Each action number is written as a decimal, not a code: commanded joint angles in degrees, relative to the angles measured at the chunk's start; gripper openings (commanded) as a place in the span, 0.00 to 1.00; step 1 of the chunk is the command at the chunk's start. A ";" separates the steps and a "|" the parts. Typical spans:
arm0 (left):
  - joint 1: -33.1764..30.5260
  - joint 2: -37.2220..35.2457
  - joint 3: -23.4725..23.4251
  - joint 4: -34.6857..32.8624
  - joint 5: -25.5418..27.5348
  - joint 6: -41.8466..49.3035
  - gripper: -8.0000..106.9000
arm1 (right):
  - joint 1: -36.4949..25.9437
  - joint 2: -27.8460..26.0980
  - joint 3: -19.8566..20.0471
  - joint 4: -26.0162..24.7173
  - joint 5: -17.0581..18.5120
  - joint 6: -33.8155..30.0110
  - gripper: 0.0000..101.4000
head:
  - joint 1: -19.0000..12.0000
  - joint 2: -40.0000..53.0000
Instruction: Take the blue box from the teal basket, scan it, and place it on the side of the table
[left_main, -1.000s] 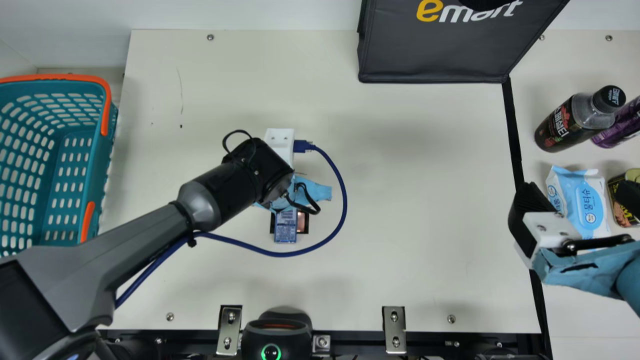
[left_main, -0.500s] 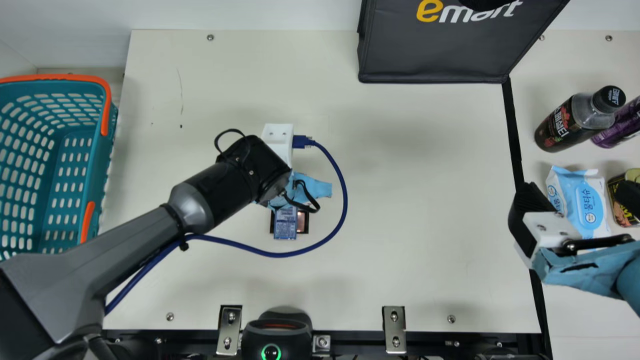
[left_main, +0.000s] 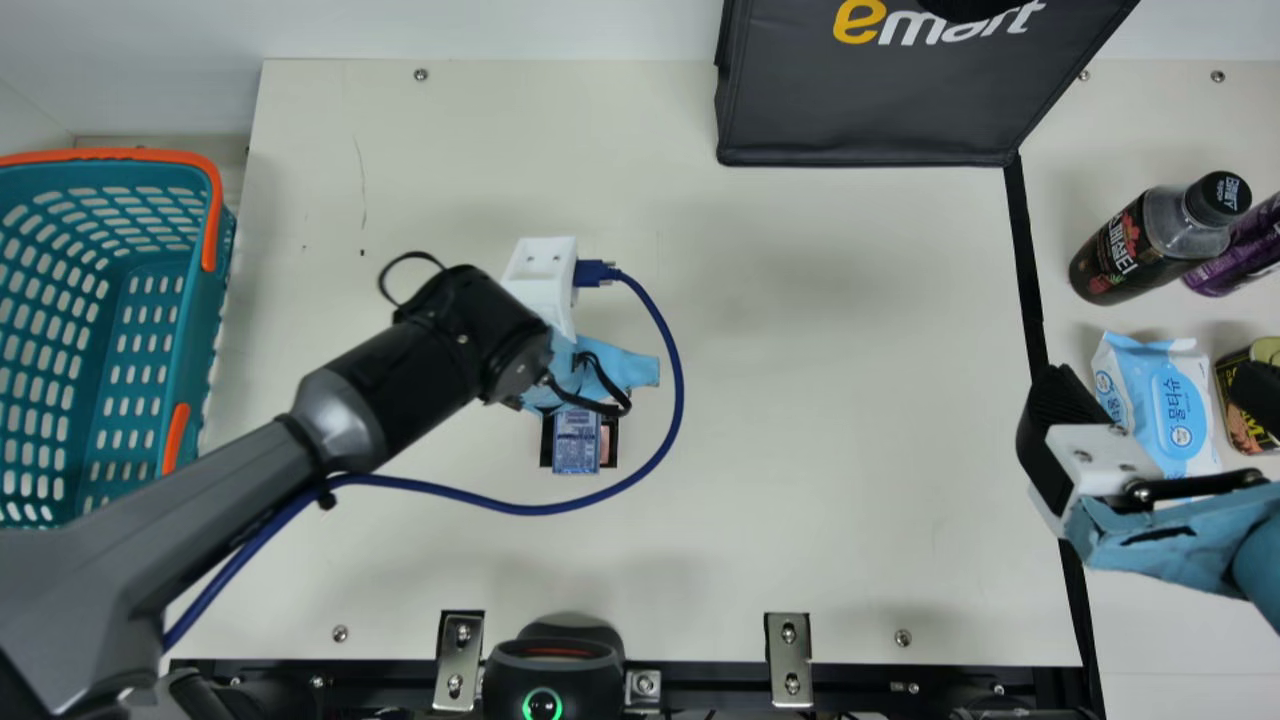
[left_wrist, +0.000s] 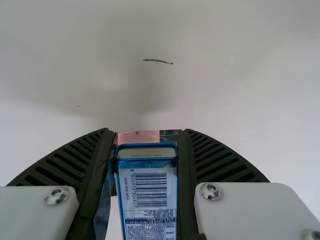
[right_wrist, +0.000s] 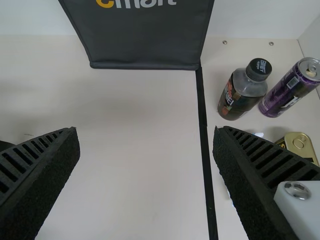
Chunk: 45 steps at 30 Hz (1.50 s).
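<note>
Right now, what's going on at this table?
The left gripper has the blue box clamped between its fingers, barcode side in view of the wrist camera. It's out of the basket and not yet set down at the side. The scanner sits at the table's near edge; can't tell if the box has been scanned. The right gripper is open and empty, by the wipes.

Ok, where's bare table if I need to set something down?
Widest patch: between blue cable and black strip, short of the black bag. Another: between teal basket and that bag. Crowded: past the strip, with bottle and wipes; mid-table around the left hand and its blue box.
</note>
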 joint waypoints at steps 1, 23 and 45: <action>1.10 -1.67 1.44 -3.57 -1.64 3.23 0.00 | 0.00 0.00 0.00 0.00 0.00 0.00 0.94 | -1.66 0.00; 15.98 -21.29 16.17 -32.22 -2.09 35.08 0.00 | 0.00 0.00 0.00 0.00 0.00 0.00 0.94 | -1.66 0.00; 27.41 -34.13 22.96 -51.94 7.91 43.67 0.00 | 0.00 0.00 0.00 0.00 0.00 0.00 0.94 | -1.66 0.00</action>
